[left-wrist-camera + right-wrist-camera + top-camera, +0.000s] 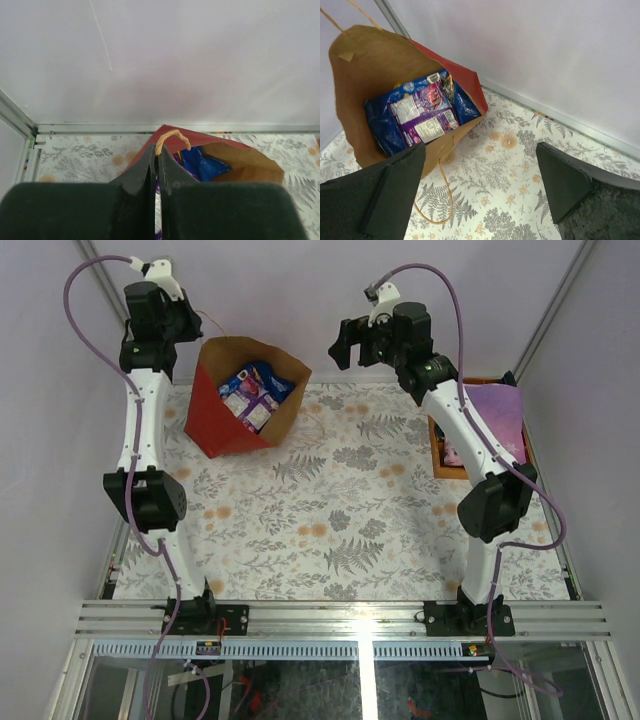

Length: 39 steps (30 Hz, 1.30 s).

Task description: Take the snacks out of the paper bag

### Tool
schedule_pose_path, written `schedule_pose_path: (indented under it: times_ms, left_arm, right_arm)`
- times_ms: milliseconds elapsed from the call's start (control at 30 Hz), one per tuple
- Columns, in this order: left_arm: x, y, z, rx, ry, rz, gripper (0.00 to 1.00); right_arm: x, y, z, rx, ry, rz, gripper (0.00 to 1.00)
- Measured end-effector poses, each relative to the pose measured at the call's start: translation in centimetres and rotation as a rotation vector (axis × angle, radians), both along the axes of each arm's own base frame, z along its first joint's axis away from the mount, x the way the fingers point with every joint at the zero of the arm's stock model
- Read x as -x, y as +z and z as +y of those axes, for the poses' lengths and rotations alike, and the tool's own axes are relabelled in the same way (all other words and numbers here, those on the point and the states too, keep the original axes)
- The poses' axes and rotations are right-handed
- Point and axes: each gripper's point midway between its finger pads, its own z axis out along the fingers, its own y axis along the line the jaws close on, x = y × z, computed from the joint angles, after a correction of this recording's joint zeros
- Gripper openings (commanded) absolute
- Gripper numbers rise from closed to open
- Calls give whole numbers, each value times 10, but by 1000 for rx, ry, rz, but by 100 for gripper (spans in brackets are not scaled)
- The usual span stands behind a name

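- Black fingers (140,175) of the left gripper (156,152) are pressed together with no gap. The wrist body fills the bottom of the left wrist view and hides whatever sits beneath it.
- Thin tan cord handle (172,136) arches up right at those fingertips, and one end drops into the seam between them. Whether the cord is actually pinched cannot be confirmed.
- Tall paper bag (215,420), red outside and brown kraft inside, stands just ahead and right of the left gripper. It is tilted, with its mouth open upward.
- Right gripper (481,147) has its fingers spread wide and holds nothing. It hangs above the table, near the bag's right rim and not touching it.
- Large glossy blue packet (382,127) lies inside the bag, ahead and left of the right gripper.
  - Its lower edge is cut off by the bag wall and the left finger.
- Smaller purple packet (427,120) rests on top of the blue packet.
  - The print on both is too small to read.
  - Anything beneath them is hidden.
- Second cord loop (442,200) hangs outside the bag's near wall onto the floral tablecloth (330,530), just beside the right gripper's left finger.
- Orange rectangular tray (436,455) carries a flat lilac item (495,410). It lies to the right of the right gripper, partly covered by that arm.
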Motion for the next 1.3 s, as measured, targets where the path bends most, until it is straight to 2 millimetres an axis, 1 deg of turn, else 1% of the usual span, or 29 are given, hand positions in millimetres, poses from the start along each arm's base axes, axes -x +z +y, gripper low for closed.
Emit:
schedule_pose_path:
  times_ms: [67, 100, 200, 233, 267, 300, 367, 433, 500, 667, 733, 833, 967, 1033, 1100, 1167, 1233, 1300]
  left_arm:
    - [8, 1, -13, -21, -33, 3, 0]
    - [13, 1, -24, -39, -56, 6, 0]
    - [31, -1, -69, -92, -153, 15, 0]
    - [39, -3, -89, -108, -196, 16, 0]
    - [46, -5, -101, -117, -224, 20, 0]
    - [55, -9, -118, -125, -262, 22, 0]
    - [69, -17, -138, -130, -313, 24, 0]
    - [81, -29, -151, -130, -345, 30, 0]
    - [87, -39, -156, -129, -355, 32, 0]
    - [94, -60, -163, -114, -364, 41, 0]
    - [97, -64, -167, -110, -370, 39, 0]
    - [100, -67, -178, -104, -390, 32, 0]
    - [102, -74, -190, -98, -405, 31, 0]
    - [103, -83, -192, -96, -405, 43, 0]
    - [104, -94, -191, -94, -397, 64, 0]
    - [104, -105, -189, -94, -385, 89, 0]
    - [105, -113, -188, -92, -376, 107, 0]
    - [105, -116, -187, -89, -367, 114, 0]
  right_arm:
    - [2, -11, -1, 10, 0, 24, 100]
    - [3, -12, -1, 11, 0, 27, 99]
    - [7, -19, -2, 10, 2, 43, 99]
    - [11, -23, -3, 6, 3, 55, 100]
    - [13, -26, -3, 2, 4, 61, 100]
    - [16, -28, -3, -11, 9, 67, 98]
    - [24, -36, 0, -39, 29, 90, 94]
    - [33, -48, 5, -77, 59, 128, 91]
    - [40, -64, 12, -115, 82, 166, 87]
    - [61, -121, 30, -176, 103, 301, 73]
    - [63, -137, 39, -212, 101, 349, 70]
    - [57, -147, 52, -270, 105, 375, 71]
    - [54, -165, 73, -318, 142, 408, 77]
    - [59, -176, 89, -350, 174, 440, 79]
    - [66, -182, 101, -403, 205, 459, 80]
    - [80, -190, 107, -466, 225, 483, 79]
    - [90, -195, 108, -533, 238, 497, 79]
    - [95, -193, 108, -585, 246, 500, 78]
